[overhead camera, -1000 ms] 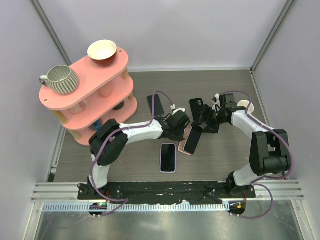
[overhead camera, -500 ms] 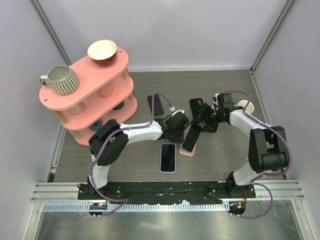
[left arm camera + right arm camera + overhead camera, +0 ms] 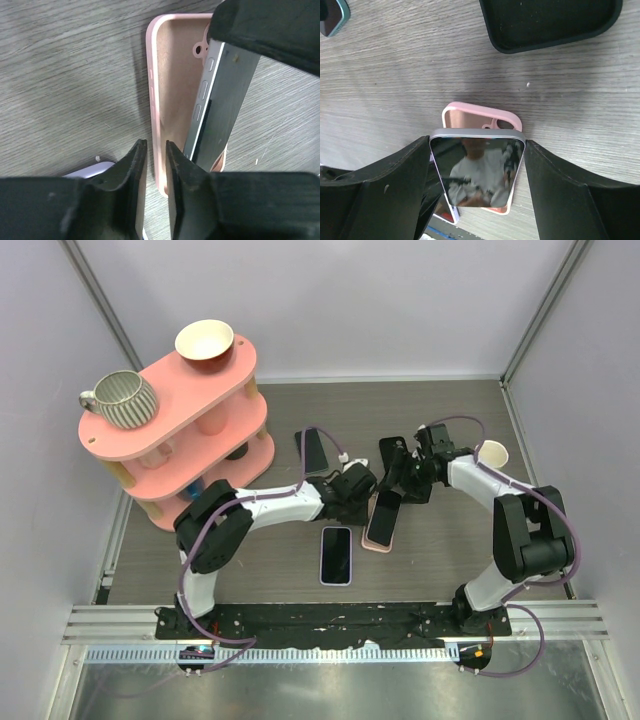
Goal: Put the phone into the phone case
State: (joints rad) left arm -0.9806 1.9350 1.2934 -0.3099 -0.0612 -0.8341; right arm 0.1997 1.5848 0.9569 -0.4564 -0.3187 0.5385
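The pink phone case (image 3: 172, 75) lies open side up on the wooden table; in the top view (image 3: 376, 543) it is at the centre. My left gripper (image 3: 155, 146) is slightly open around the case's left wall, one finger inside and one outside. My right gripper (image 3: 477, 143) is shut on a silver-edged phone with a dark screen (image 3: 477, 172), gripping its two long sides. The phone (image 3: 220, 100) is tilted, its lower end in the case and its right side raised above it. In the top view the phone (image 3: 384, 516) lies between the left gripper (image 3: 356, 488) and right gripper (image 3: 400, 478).
A purple phone (image 3: 336, 554) lies just in front of the case. A black case (image 3: 550, 20), a black phone (image 3: 311, 450) and another black case (image 3: 392, 453) lie behind. A paper cup (image 3: 492, 452) stands at the right. A pink shelf (image 3: 175, 430) with a mug and a bowl stands at the left.
My right gripper has moved left with the phone, bringing it closer over the pink case. The left gripper has stayed at the case's edge.
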